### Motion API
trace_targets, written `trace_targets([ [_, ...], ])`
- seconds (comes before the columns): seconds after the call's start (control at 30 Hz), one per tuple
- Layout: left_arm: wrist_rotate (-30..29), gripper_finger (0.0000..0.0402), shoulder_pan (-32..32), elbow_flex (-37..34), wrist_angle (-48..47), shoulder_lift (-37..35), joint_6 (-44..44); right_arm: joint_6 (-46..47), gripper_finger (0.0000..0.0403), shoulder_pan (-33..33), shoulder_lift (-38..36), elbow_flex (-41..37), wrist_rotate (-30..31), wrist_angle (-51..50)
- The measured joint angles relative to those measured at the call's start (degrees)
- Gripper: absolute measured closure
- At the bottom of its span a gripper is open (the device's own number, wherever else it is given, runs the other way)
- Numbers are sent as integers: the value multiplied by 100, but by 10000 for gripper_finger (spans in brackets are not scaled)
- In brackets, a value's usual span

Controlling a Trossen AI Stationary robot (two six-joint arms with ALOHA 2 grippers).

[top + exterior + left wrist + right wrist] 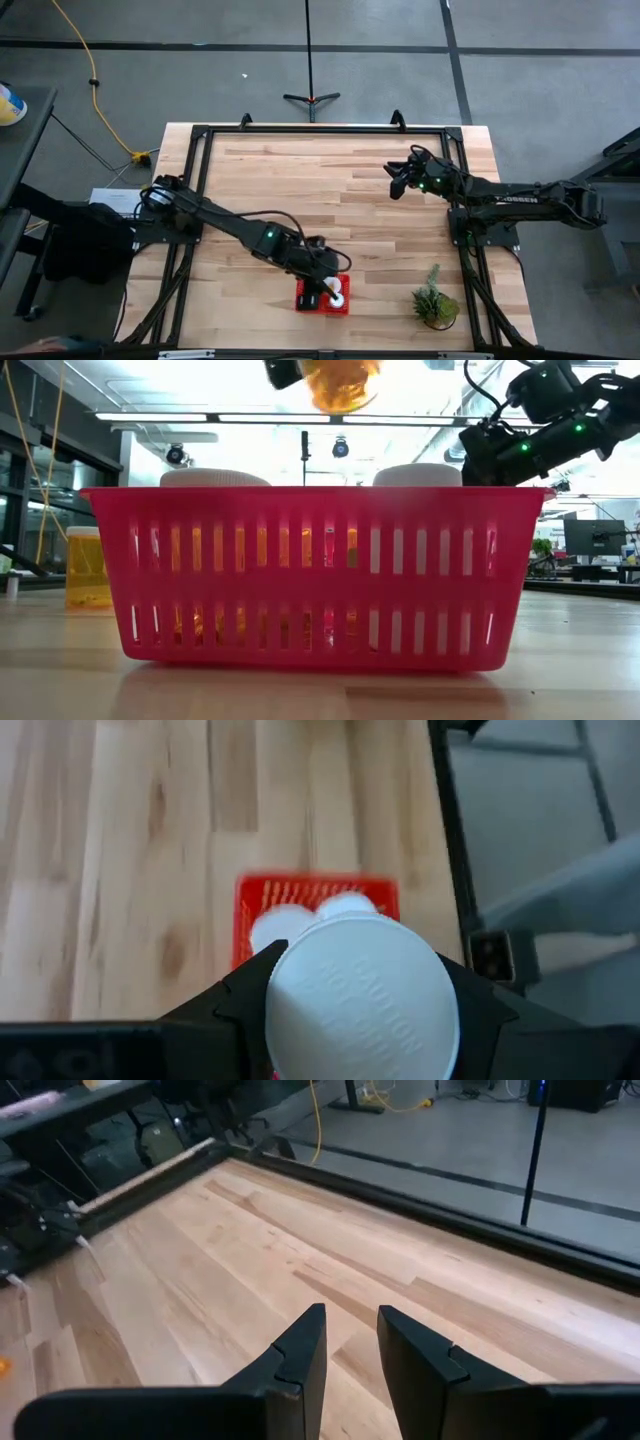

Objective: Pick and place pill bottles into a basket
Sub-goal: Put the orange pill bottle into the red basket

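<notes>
Clamped around a white-capped amber pill bottle point(362, 998), my left gripper point(332, 285) is hanging over the small red plastic mesh basket point(303, 299) at the bottom centre of the high view, where two more white caps are showing. At upper right I'm keeping the right gripper point(348, 1342) idle above bare wooden table point(300, 180), fingers slightly parted around nothing.

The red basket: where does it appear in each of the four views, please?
High view: the red basket lies at the bottom centre, under the left gripper.
Low view: it fills the middle of the picture.
Left wrist view: it shows behind the held pill bottle.
Right wrist view: not in it.
Shared landmark: the held pill bottle above the basket.
</notes>
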Motion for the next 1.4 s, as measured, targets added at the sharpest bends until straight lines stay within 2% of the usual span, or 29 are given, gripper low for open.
trace_targets([
  [0.37,-17,176,-333,6,455,229,-303,-46,318,-61,2,-1,-3,-136],
  [0.83,-77,176,-338,7,266,473,-304,-63,318,-63,2,-1,-5,-191],
  [1.4,125,176,-340,2,152,714,-282,-92,318,-63,2,-1,-6,-223],
])
